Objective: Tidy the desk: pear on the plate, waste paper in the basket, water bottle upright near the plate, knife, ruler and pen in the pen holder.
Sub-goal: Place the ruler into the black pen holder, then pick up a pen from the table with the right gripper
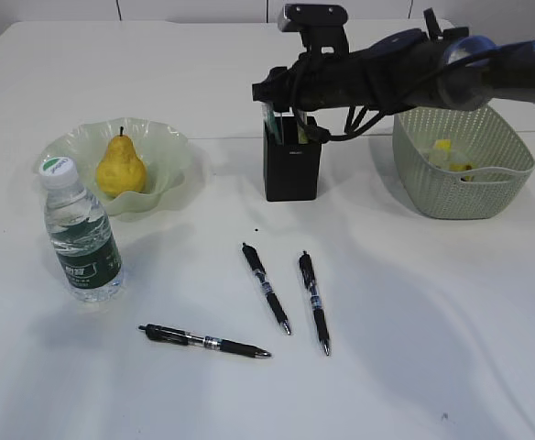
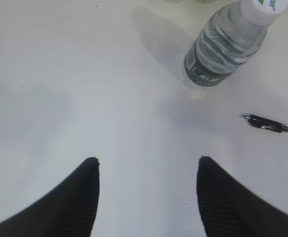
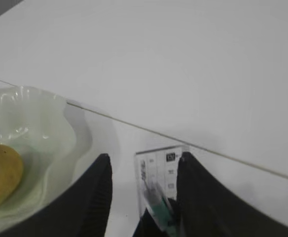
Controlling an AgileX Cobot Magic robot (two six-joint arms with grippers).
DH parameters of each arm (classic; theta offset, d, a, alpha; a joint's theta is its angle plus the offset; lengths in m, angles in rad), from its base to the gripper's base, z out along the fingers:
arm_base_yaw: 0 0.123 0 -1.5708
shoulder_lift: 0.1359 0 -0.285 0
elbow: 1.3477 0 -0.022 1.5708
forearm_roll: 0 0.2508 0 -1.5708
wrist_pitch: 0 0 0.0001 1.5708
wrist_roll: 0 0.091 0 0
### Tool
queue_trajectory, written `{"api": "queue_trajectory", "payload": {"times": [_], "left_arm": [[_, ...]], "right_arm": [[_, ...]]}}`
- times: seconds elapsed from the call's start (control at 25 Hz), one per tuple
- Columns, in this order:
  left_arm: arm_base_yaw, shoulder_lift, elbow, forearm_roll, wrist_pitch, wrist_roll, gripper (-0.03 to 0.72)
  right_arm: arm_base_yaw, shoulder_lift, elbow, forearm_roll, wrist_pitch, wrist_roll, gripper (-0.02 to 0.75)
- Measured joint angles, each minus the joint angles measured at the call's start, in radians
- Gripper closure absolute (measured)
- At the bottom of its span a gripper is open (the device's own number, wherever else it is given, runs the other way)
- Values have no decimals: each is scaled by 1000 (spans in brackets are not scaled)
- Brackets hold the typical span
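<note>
My right gripper (image 3: 144, 157) hangs open over the black pen holder (image 1: 292, 170). The clear ruler (image 3: 159, 170) stands up out of the holder between the fingers, against the right one and apart from the left. A green-handled knife (image 3: 160, 205) sticks out beside it. The yellow pear (image 1: 121, 168) lies in the pale green plate (image 1: 171, 151). The water bottle (image 1: 82, 234) stands upright in front of the plate. Three black pens (image 1: 266, 287) (image 1: 313, 289) (image 1: 203, 341) lie on the desk. Yellow waste paper (image 1: 443, 147) lies in the basket (image 1: 469, 197). My left gripper (image 2: 148, 159) is open over bare desk.
The right arm (image 1: 414, 69) reaches from the right edge across the basket to the pen holder. In the left wrist view the bottle (image 2: 223, 49) stands ahead to the right and one pen (image 2: 270, 124) lies at the right edge.
</note>
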Motion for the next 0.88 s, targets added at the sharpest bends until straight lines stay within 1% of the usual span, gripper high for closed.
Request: {"api": "queue_trajectory", "payload": {"times": [0.2, 0.36, 0.44, 0.56, 0.6, 0.68, 0.8, 0.88], "left_arm": [[0, 0, 0, 0, 0, 0, 246], [0, 0, 0, 0, 0, 0, 249], [0, 0, 0, 0, 0, 0, 250], [0, 0, 0, 0, 0, 0, 251], [0, 0, 0, 0, 0, 0, 251], [0, 0, 0, 0, -6, 0, 251], [0, 0, 0, 0, -12, 0, 251], [0, 0, 0, 0, -14, 0, 251]], "right_arm": [[0, -75, 0, -12, 70, -10, 412], [0, -151, 0, -59, 162, -12, 403], [0, -196, 0, -106, 202, -10, 401], [0, -261, 0, -237, 274, 80, 400], [0, -282, 0, -286, 309, 140, 400], [0, -315, 0, -423, 388, 272, 400], [0, -351, 0, -624, 554, 506, 400], [0, -368, 0, -732, 642, 642, 400]]}}
